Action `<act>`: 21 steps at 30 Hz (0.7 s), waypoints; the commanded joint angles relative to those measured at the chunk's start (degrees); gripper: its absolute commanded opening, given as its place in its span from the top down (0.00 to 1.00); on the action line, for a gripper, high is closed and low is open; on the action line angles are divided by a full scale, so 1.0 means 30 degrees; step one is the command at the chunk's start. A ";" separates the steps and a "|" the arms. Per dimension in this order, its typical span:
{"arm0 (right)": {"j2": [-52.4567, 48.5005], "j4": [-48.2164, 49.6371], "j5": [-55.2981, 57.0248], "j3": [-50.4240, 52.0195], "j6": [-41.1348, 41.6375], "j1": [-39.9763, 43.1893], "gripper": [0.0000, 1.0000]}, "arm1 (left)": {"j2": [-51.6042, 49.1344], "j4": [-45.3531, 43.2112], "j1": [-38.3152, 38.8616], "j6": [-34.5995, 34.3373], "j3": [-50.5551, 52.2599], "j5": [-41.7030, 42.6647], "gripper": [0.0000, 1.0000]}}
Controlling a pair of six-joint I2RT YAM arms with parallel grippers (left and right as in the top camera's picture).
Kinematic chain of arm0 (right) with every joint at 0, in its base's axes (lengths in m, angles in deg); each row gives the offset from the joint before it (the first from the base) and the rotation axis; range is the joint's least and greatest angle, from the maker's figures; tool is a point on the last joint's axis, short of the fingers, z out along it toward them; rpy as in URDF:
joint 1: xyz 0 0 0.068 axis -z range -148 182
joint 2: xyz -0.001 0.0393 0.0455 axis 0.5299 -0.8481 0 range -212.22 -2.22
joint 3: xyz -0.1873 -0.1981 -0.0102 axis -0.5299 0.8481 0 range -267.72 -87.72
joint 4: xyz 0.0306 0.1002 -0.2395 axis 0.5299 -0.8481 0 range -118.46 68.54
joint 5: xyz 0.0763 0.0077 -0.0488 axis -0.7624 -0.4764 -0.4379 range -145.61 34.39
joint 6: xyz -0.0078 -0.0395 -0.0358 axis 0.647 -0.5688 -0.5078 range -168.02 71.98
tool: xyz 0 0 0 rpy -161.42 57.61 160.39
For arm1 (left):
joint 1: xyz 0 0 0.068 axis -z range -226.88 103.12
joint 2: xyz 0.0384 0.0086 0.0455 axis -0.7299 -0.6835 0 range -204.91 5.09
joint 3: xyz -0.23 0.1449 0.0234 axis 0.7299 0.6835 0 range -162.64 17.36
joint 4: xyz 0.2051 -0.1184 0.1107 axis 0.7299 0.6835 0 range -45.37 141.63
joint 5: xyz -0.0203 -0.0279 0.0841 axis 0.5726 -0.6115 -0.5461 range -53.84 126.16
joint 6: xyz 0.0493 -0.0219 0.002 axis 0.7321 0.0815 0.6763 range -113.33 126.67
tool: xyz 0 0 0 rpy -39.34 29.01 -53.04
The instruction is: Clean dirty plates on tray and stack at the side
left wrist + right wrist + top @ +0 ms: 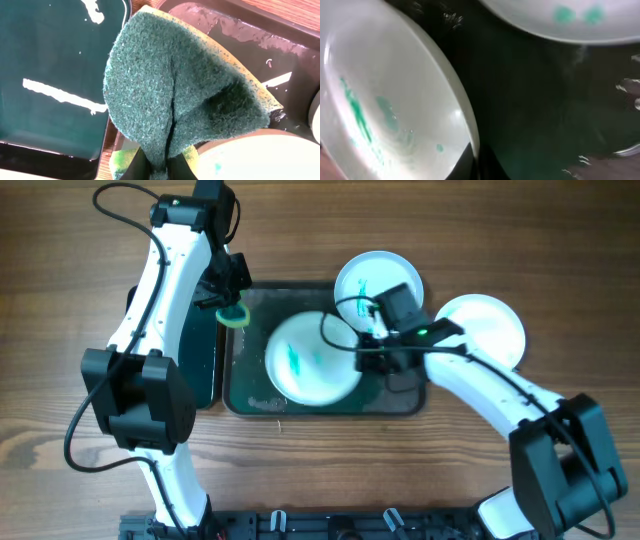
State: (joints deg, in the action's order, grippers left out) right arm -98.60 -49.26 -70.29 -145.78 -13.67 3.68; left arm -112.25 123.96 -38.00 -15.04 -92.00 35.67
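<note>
So, on the wooden table (60, 330) the tray (400, 402) sits mid-scene, with the left gripper (233, 305) over its far-left corner squeezing a folded sponge (175, 90), the right gripper (372, 345) pinching the smeared plate (305, 360) by its right rim inside the tray, a second plate (365, 275) overlapping the far-right rim, a third plate (490, 325) on the table right of that, and a small black tray (205, 370) just left.

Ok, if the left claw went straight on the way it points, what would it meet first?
The sponge held in the left claw leads. Behind it, probably the wet tray near its rim, beside the plate at lower right. The sponge hides the exact spot, so depth is unclear.
</note>
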 commanded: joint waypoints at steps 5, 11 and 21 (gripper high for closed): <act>-0.1676 0.2062 0.2586 -0.0415 0.3585 -0.1596 0.96 | 0.0000 -0.0175 0.0000 0.0095 -0.0313 0.0240 0.96; -0.2106 0.2710 0.2973 -0.0510 0.3650 -0.1384 0.89 | 0.0000 -0.0211 0.0007 0.0095 -0.0117 0.0248 0.96; -0.4065 0.4371 -0.0321 -0.0940 0.2557 0.0073 0.75 | 0.0000 -0.0299 0.0007 0.0095 -0.0117 0.0386 0.96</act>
State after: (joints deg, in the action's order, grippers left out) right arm -108.44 -38.63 -66.88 -147.18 -3.49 3.62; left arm -112.25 123.22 -38.00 -15.04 -92.00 36.11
